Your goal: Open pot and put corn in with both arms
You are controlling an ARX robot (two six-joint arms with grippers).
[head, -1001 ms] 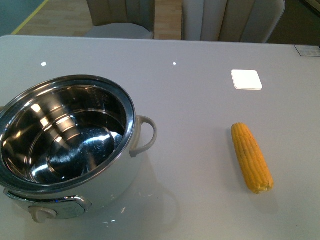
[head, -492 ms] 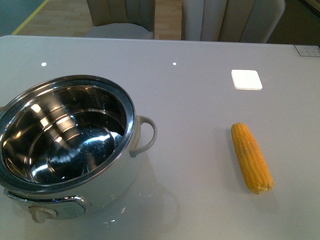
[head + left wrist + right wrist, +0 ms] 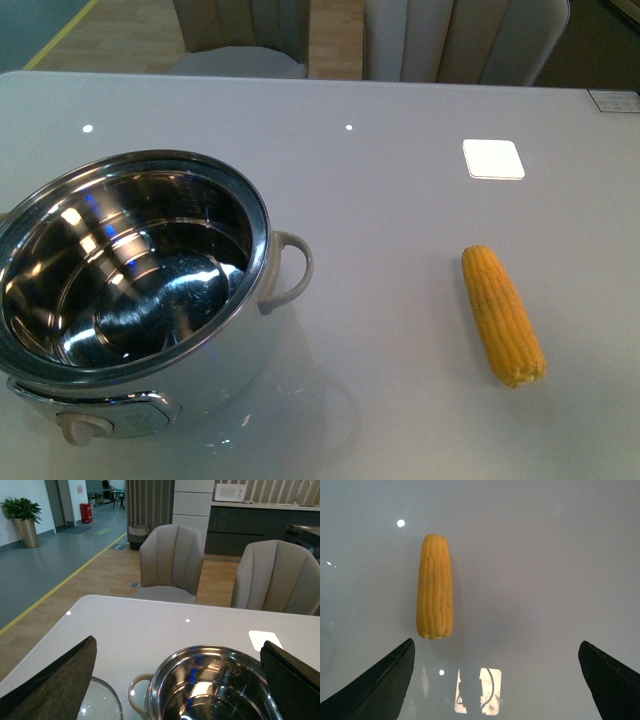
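The pot [image 3: 130,290] stands open at the front left of the white table, steel inside empty, cream handle at its right side and knob at its front. It also shows in the left wrist view [image 3: 210,690], below my left gripper [image 3: 180,680], which is open and empty above it. The corn [image 3: 503,315] lies bare on the table at the right. In the right wrist view the corn [image 3: 435,586] lies ahead of my open, empty right gripper [image 3: 495,680], nearer one finger. Neither arm shows in the front view.
A glass lid [image 3: 100,702] lies on the table beside the pot's cream handle [image 3: 137,695]. A white square patch [image 3: 493,159] sits on the table behind the corn. Two beige chairs [image 3: 172,562] stand beyond the table's far edge.
None beyond shifting reflections inside the pot; pot and corn lie where they were.
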